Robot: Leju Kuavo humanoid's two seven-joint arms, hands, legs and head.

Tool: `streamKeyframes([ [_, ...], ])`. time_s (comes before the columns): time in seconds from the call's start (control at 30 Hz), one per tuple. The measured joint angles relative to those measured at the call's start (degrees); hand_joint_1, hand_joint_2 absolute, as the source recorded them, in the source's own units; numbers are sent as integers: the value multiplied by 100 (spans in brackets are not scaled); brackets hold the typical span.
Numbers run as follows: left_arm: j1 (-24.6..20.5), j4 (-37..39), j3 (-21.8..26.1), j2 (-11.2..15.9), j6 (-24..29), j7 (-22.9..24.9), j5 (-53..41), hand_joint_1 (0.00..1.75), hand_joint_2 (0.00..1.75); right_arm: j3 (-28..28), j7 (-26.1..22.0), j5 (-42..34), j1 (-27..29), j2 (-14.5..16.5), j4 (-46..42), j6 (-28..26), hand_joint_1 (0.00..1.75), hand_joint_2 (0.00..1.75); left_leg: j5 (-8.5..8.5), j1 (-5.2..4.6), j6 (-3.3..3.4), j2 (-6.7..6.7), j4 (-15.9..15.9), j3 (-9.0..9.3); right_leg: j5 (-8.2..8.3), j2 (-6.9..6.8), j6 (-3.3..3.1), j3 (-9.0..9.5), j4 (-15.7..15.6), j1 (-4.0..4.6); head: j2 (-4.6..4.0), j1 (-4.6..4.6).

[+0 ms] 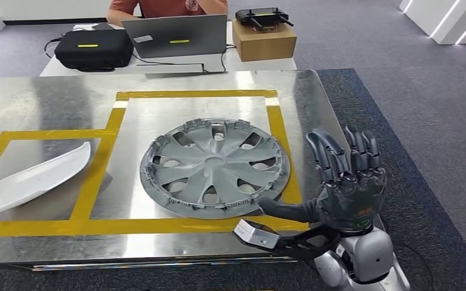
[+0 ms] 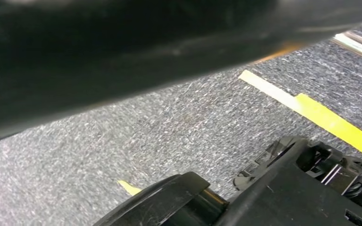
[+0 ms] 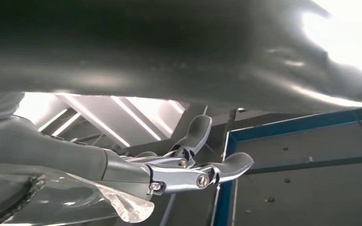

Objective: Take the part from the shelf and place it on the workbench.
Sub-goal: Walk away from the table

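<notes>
Grey wheel cover (image 1: 215, 168) lies flat inside the workbench's (image 1: 48, 106) yellow-taped square.

One grey wheel cover (image 1: 215, 168) and one white curved panel (image 1: 35, 180) lie on one steel bench (image 1: 42, 103), each inside one of two yellow-taped bays. One robot hand (image 1: 346, 182) is raised at the bench's edge. Behind stand one laptop (image 1: 175, 36), one black case (image 1: 93, 48) and one cardboard box (image 1: 264, 41) carrying one controller (image 1: 264, 16); one person (image 1: 167, 7) sits there.
</notes>
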Motion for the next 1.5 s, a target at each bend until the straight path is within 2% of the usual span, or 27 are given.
streamKeyframes([
  [0.13,3,0,45,2,-10,23,44,0,0,0,0,-49,22,1,-1,-1,0,0,-15,-11,44,0,40,-21,10,-1,36,2,0,-10,0,1],
  [0.23,5,0,53,1,-8,23,46,0,0,-2,-4,-71,28,5,0,-1,0,0,45,-12,122,3,5,-23,37,1,118,12,-30,-21,0,1],
  [0.3,1,0,56,-3,0,23,46,0,0,-7,-13,-85,37,9,0,-3,0,0,129,12,197,14,-94,-20,-150,26,142,-62,126,-14,0,9],
  [0.4,5,0,63,-11,4,29,46,0,0,-25,-18,-124,70,10,7,-7,0,0,195,8,249,20,-132,-81,-750,72,144,-433,1110,-7,0,16],
  [0.43,10,0,66,-14,4,33,46,0,0,-30,-18,-137,87,10,14,-7,0,0,212,2,250,20,-130,-107,-859,76,151,-528,1402,-7,0,15],
  [0.47,15,0,68,-15,4,37,46,0,0,-33,-17,-146,101,10,20,-7,0,0,231,-3,246,20,-128,-129,-856,76,154,-528,1496,-7,0,15],
  [0.5,18,0,71,-16,4,39,46,0,0,-34,-17,-151,109,9,26,-7,0,0,248,-4,235,20,-124,-149,-739,72,152,-404,1340,-8,0,15],
  [0.57,20,0,72,-21,4,40,46,0,0,-36,-17,-155,108,10,31,-7,0,0,275,-3,200,18,-100,-179,-422,41,132,105,503,-5,0,15],
  [0.63,19,0,74,-27,5,42,46,0,0,-38,-16,-157,105,13,32,-9,0,0,310,-12,136,17,-69,-212,-272,20,88,439,-68,20,0,12],
  [0.73,22,0,78,-33,6,43,46,0,0,-47,-16,-162,105,17,33,-12,0,0,372,-9,8,15,-58,-250,-222,48,-22,395,-132,38,0,7],
  [0.77,24,0,79,-32,6,43,46,0,0,-50,-16,-161,103,21,33,-12,0,0,316,-1,-34,-6,-27,-278,-188,55,-77,361,-138,30,0,3],
  [0.83,31,0,82,-29,6,43,46,0,0,-54,-17,-158,101,42,33,-12,0,0,-62,16,-105,-77,332,-412,-85,57,-177,268,-160,11,0,-13],
  [0.9,36,0,83,-26,7,48,46,0,0,-60,-17,-163,103,60,40,-11,0,0,-586,27,-146,-122,1079,-629,12,65,-212,149,-153,19,0,-28],
  [0.93,38,0,84,-25,7,51,46,0,0,-66,-16,-169,105,63,48,-11,0,0,-736,30,-156,-126,1400,-691,59,70,-213,82,-147,23,0,-28],
  [0.97,38,0,85,-24,8,55,46,0,0,-75,-14,-176,106,66,56,-11,0,0,-770,34,-161,-127,1558,-674,104,76,-208,17,-140,26,0,-29],
  [1.0,38,0,85,-24,9,57,46,0,0,-89,-11,-183,107,74,66,-11,0,0,-691,38,-159,-128,1491,-549,147,83,-198,-45,-131,27,0,-28],
  [1.03,38,0,86,-24,11,58,46,0,0,-104,-9,-189,107,83,74,-11,0,0,-540,43,-151,-131,1197,-318,185,92,-184,-99,-120,26,0,-28],
  [1.1,31,0,88,-23,20,58,48,0,0,-133,-7,-199,105,104,84,-11,0,0,-319,45,-112,-172,318,263,255,111,-131,-184,-91,29,0,-29],
  [1.13,30,0,90,-23,25,58,48,0,0,-143,-7,-210,103,114,88,-11,0,0,-280,39,-82,-197,-2,455,294,119,-93,-209,-84,34,0,-26],
  [1.17,30,0,95,-24,30,58,48,0,0,-153,-10,-221,101,124,93,-11,0,0,-282,28,-52,-219,-184,550,335,125,-52,-226,-83,37,0,-29],
  [1.23,36,0,118,-27,34,58,48,0,0,-172,-22,-243,102,142,108,-9,0,0,-240,13,26,-219,-223,512,418,134,32,-244,-109,35,0,-31],
  [1.27,35,0,132,-28,35,58,49,0,0,-185,-30,-247,104,145,115,-7,0,0,-194,16,75,-203,-233,475,395,135,65,-273,-95,28,0,-36],
  [1.3,32,0,144,-30,37,58,50,0,0,-198,-35,-249,105,146,122,-1,0,0,-136,21,134,-187,-243,423,272,131,92,-334,-10,25,0,-28],
  [1.37,23,0,162,-33,40,58,53,0,0,-233,-39,-249,103,146,139,14,0,0,-6,16,220,-156,-254,283,-243,116,121,-541,526,22,0,-16],
  [1.43,30,0,175,-38,42,58,55,0,0,-265,-39,-242,103,146,160,30,0,0,114,-15,254,-136,-246,116,-700,110,136,-734,1304,31,0,-9],
  [1.47,35,0,179,-41,42,58,55,0,0,-278,-39,-237,103,146,172,34,0,0,173,-34,262,-123,-239,35,-744,110,133,-743,1548,37,0,-10],
  [1.5,39,0,181,-43,42,57,54,0,0,-288,-37,-227,103,146,185,38,0,0,226,-53,266,-112,-230,-43,-662,108,118,-652,1589,45,0,-10],
])
